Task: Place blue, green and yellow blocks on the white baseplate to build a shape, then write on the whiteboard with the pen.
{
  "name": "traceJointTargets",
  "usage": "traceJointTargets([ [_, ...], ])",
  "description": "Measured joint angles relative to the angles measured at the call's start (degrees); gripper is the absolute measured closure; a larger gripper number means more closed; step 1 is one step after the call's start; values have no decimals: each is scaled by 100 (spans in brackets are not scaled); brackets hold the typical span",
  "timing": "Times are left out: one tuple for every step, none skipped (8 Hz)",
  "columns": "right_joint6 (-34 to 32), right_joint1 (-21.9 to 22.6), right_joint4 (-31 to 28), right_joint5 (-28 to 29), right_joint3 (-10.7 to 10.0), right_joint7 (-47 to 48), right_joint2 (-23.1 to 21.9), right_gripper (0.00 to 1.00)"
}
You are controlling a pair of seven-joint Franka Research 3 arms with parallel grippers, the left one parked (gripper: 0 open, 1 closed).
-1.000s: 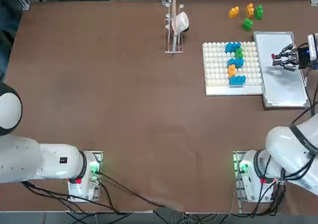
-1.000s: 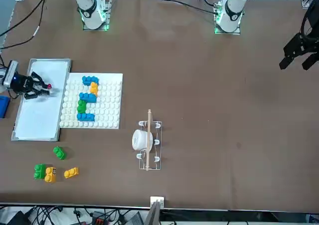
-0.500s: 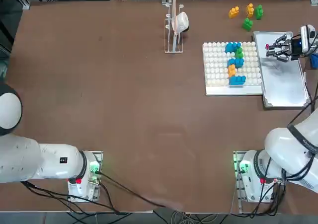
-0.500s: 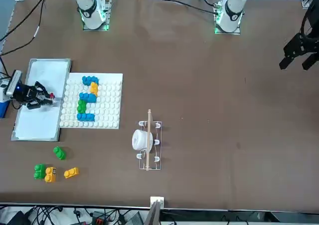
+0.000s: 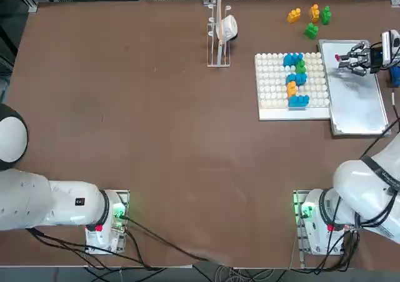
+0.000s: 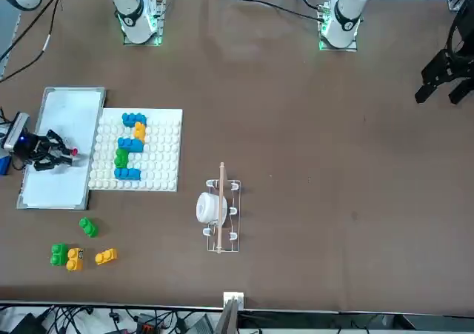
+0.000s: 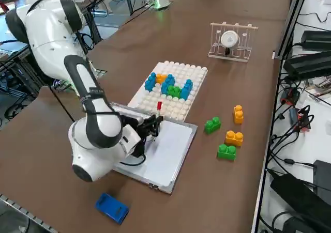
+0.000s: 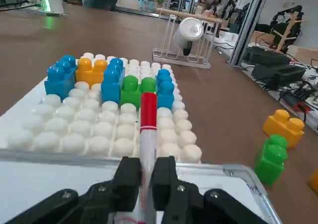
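Note:
My right gripper (image 5: 351, 60) is shut on the pen (image 8: 147, 127), a slim white marker whose red end (image 7: 159, 105) points toward the white baseplate (image 5: 273, 88). It hovers low over the far end of the whiteboard (image 5: 357, 100), close to the edge that borders the baseplate. In the wrist view both fingers (image 8: 126, 180) clamp the pen's barrel. On the baseplate stands a shape of blue, green and orange-yellow blocks (image 5: 296, 79). Beyond the plate lie loose blocks: a green one (image 5: 311, 30), a yellow one (image 5: 294, 15) and a yellow-green pair (image 5: 320, 14).
A clear rack with a white cup (image 5: 220, 29) stands on the brown table, left of the baseplate in the top view. A chunky blue oblong object (image 7: 111, 208) lies off the whiteboard's outer side. The parked left arm stays at the table's other side.
My right gripper has carried the pen from the middle of the whiteboard toward its far end, away from the arm bases. The blocks and boards have not moved.

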Motion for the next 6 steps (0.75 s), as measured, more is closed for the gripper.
traceJointTargets([
  [-42, -212, 65, -90, 38, -4, 52, 82],
  [-67, -468, 122, -239, 204, -9, 78, 82],
  [-67, -698, 169, -361, 415, -9, 89, 82],
  [-65, -784, 191, -406, 534, -8, 100, 82],
  [-58, -779, 194, -407, 630, 7, 108, 82],
  [-22, -738, 195, -408, 749, 49, 117, 82],
])
